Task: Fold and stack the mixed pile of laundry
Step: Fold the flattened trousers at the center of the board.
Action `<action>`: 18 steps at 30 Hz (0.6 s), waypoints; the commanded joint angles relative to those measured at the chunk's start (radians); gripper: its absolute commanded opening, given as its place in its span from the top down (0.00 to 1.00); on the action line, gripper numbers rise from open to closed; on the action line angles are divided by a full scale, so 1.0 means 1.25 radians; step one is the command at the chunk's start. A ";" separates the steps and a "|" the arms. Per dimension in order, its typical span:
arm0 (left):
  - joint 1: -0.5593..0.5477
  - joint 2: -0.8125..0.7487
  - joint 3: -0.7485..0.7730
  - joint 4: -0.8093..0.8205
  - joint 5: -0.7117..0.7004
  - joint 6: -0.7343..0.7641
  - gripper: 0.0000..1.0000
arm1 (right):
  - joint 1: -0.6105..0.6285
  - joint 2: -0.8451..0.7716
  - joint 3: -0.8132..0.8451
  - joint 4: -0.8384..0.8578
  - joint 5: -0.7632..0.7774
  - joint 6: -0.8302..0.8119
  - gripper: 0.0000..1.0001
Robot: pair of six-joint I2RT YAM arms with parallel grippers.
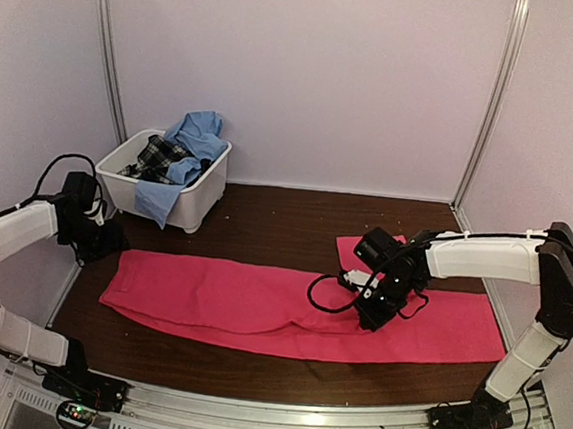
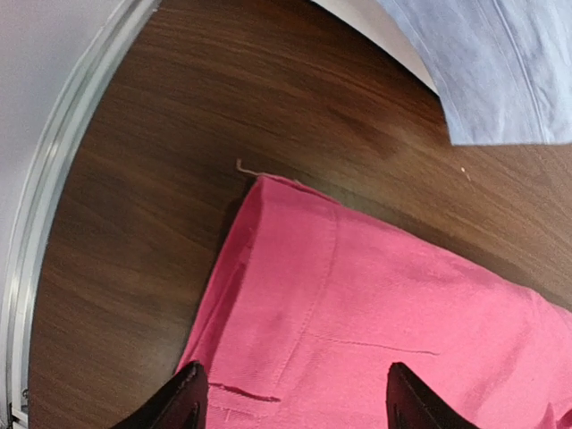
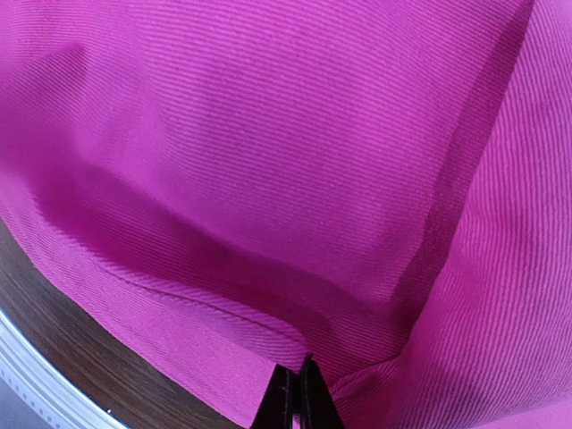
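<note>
Top external view: shows the pink-red cloth spread flat in a long strip across the dark table, with the light blue shirt and plaid garment heaped in the white tub at back left. Places the left gripper at the strip's left end, fingers wide apart, gripping nothing. Places the right gripper down on the strip right of middle, fingers pressed together, pinching a fold at the hem.

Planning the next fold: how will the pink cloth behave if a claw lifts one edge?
Likely floppy: the pink cloth lies flat with soft creases, and it puckers where the right claw pinches its hem. Its ribbed weave looks grippy, probably not slippery.
</note>
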 commanded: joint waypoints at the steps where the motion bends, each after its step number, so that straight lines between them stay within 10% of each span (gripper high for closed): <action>1: -0.067 0.036 0.009 0.016 -0.015 -0.009 0.31 | 0.007 0.014 0.038 -0.013 0.007 -0.002 1.00; 18: -0.076 -0.021 -0.127 -0.137 -0.108 -0.323 0.36 | 0.008 -0.023 0.040 -0.017 0.003 0.003 1.00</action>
